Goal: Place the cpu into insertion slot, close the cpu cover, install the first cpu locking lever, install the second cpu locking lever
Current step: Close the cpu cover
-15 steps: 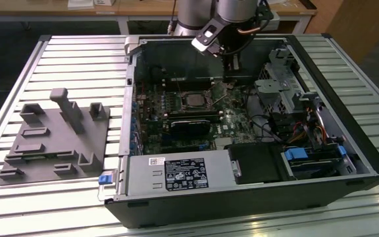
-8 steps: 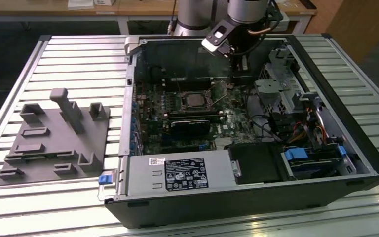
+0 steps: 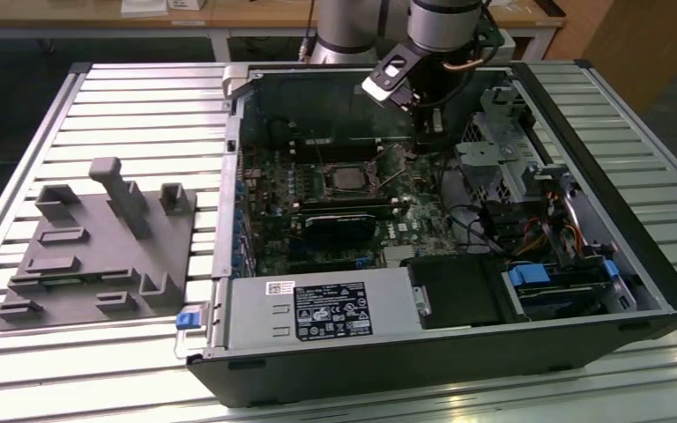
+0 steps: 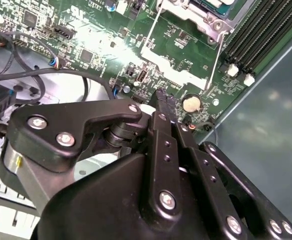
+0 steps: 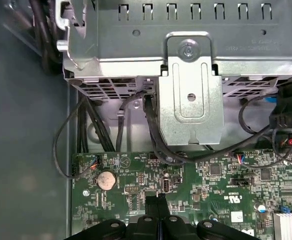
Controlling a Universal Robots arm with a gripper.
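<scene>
**Gripper** (image 4: 162, 96): black, on one arm. Fingers pressed together, nothing seen between them. In both wrist views the tips (image 5: 156, 200) point at the green motherboard (image 5: 211, 190), near a round coin cell (image 5: 105, 180). Whether they touch the board cannot be told. In the exterior view the gripper (image 3: 425, 141) reaches down into the case at the back, to that view's right of the slot and apart from it.

**Slot** (image 3: 325, 167): square socket on the motherboard, inside the case.

**Cpu** (image 3: 345, 180): pale grey square lying in the slot's centre, not in the gripper.

**Cover** (image 4: 186, 14): silvery frame at the slot, seen in part in the second wrist view. Whether it is fully down cannot be told.

**Lever** (image 4: 214, 59): thin wire rod running just beside the cover, towards the coin cell (image 4: 190, 103).

**Drive cage** (image 5: 191, 75): grey sheet metal beyond the board's edge, with black cables (image 5: 153, 130) running from it to the board.

**Case** (image 3: 433, 361): black tower on its side, its side panel off.

**Table** (image 3: 138, 106): slatted metal, under the case.

**Fixture** (image 3: 92, 256): grey moulded block on the table, to the exterior view's left of the case.
</scene>
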